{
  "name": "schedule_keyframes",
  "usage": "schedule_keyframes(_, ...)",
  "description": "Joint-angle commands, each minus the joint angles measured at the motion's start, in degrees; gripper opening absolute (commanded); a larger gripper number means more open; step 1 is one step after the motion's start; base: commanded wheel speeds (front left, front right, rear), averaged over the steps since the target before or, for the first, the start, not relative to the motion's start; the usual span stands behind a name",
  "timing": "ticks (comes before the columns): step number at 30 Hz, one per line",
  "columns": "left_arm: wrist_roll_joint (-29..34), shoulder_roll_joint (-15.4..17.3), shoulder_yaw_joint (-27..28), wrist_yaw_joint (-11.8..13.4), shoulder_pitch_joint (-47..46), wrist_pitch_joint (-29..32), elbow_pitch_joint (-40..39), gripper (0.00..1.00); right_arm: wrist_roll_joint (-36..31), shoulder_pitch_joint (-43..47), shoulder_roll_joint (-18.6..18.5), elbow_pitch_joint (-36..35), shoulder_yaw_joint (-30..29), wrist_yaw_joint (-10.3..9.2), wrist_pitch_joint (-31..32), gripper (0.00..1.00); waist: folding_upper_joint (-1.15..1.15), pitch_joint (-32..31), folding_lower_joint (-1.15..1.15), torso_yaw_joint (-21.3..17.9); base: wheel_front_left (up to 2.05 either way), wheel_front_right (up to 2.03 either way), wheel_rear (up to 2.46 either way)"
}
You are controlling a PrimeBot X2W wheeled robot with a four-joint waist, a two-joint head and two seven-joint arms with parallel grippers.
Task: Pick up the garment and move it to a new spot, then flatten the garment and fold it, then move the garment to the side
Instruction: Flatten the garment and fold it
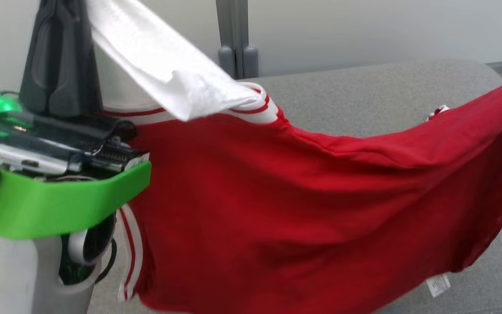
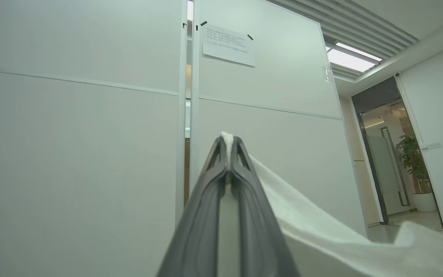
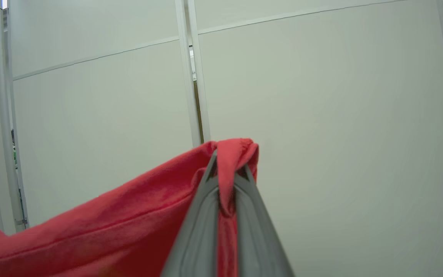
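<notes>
The garment [image 1: 303, 209] is a red shirt with white sleeves and red-and-white striped trim, hanging spread in the air over a grey table [image 1: 386, 96]. My left gripper [image 2: 228, 148] is shut on a white sleeve [image 2: 321, 234], which stretches down to the right from its tips; in the head view its dark fingers [image 1: 59, 56] rise at the upper left with the white sleeve [image 1: 168, 56] slanting away. My right gripper [image 3: 231, 169] is shut on a bunched red edge of the garment [image 3: 90, 238], which drapes away to the left.
A grey post [image 1: 235, 39] stands against the pale wall behind the table. Pale partition panels [image 2: 71, 154] face both wrist cameras. A doorway with a potted plant [image 2: 412, 161] lies far right in the left wrist view. A white care label [image 1: 438, 285] dangles from the hem.
</notes>
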Motion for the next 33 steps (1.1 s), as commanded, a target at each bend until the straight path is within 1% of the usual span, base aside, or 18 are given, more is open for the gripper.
schedule_keyframes(1, -0.57, -0.25, -0.31, -0.48, -1.61, 0.91, 2.21, 0.0, 1.02, -1.94, -0.02, 1.66, 0.49, 0.0, 0.51, 0.0, 0.0, 3.5, 0.0, 0.26, 0.0, 0.0, 0.0)
schedule_keyframes(3, -1.51, -0.48, -0.05, -0.89, -4.29, 1.82, 6.13, 0.0, 1.96, -4.84, -0.61, 5.05, 1.38, 0.0, 1.05, 0.0, 0.0, 6.08, 0.0, 0.35, 0.0, 0.0, 0.0)
schedule_keyframes(7, -2.28, -0.24, 0.65, -2.71, -11.71, 2.19, 16.44, 0.0, 2.21, -14.9, -3.11, 15.93, 3.53, 0.0, 0.93, 0.0, 0.0, 11.17, 0.0, 0.33, 0.0, 0.0, 0.0)
schedule_keyframes(11, -0.34, 0.37, 1.52, -3.95, -23.61, 1.57, 28.34, 0.0, 0.88, -30.52, -5.17, 28.79, 6.86, 0.01, -0.34, 0.0, 0.0, 15.45, 0.0, 0.12, 0.0, 0.0, 0.0)
schedule_keyframes(14, 1.05, -0.32, 2.8, -3.68, -34.46, -0.15, 37.38, 0.0, -2.26, -44.52, -5.93, 40.05, 9.05, 0.0, -3.06, 0.0, 0.0, 18.05, 0.0, -0.15, 0.0, 0.0, 0.0)
schedule_keyframes(16, 2.18, -0.41, 3.66, -3.01, -41.12, -2.11, 42.86, 0.0, -4.66, -53.06, -5.31, 48.21, 9.38, 0.0, -4.98, 0.0, 0.0, 19.57, 0.0, -0.22, 0.0, 0.0, 0.0)
schedule_keyframes(18, 2.96, -1.19, 3.94, -2.49, -46.04, -4.64, 48.01, 0.0, -8.19, -60.55, -4.9, 56.17, 9.79, 0.0, -7.55, 0.0, 0.0, 20.88, 0.0, 0.06, 0.0, 0.0, 0.0)
schedule_keyframes(20, 2.57, -2.74, 3.91, -2.77, -49.27, -6.72, 52.2, 0.0, -10.8, -66.36, -4.06, 63.21, 9.8, 0.0, -10.13, 0.0, 0.0, 22.57, 0.0, 0.8, 0.0, 0.0, 0.0)
schedule_keyframes(22, 1.54, -4.22, 3.94, -3.51, -50.88, -8.57, 55.33, 0.0, -12.84, -70.28, -3.72, 68.9, 10.46, 0.0, -12.6, 0.0, 0.0, 24.82, 0.0, 1.78, 0.0, 0.0, 0.0)
schedule_keyframes(25, 0.37, -5.69, 4.06, -4.37, -49.72, -10.75, 58.93, 0.0, -14.04, -72.61, -3.53, 76.02, 11.14, 0.0, -16.17, 0.0, 0.0, 28.45, 0.0, 3.15, 0.0, 0.0, 0.0)
schedule_keyframes(30, -0.93, -7.95, 4.32, -6.19, -44.44, -13.35, 63.32, 0.0, -14.76, -70.43, -3.99, 87.87, 12.0, 0.0, -22.12, 0.0, 0.0, 33.14, 0.0, 4.65, 0.0, 0.0, 0.0)
schedule_keyframes(33, -1.63, -8.94, 4.45, -7.81, -39.84, -13.88, 64.11, 0.0, -13.39, -68.64, -3.7, 93.07, 12.32, 0.0, -24.66, 0.0, 0.0, 34.52, 0.0, 4.98, 0.0, 0.0, 0.0)
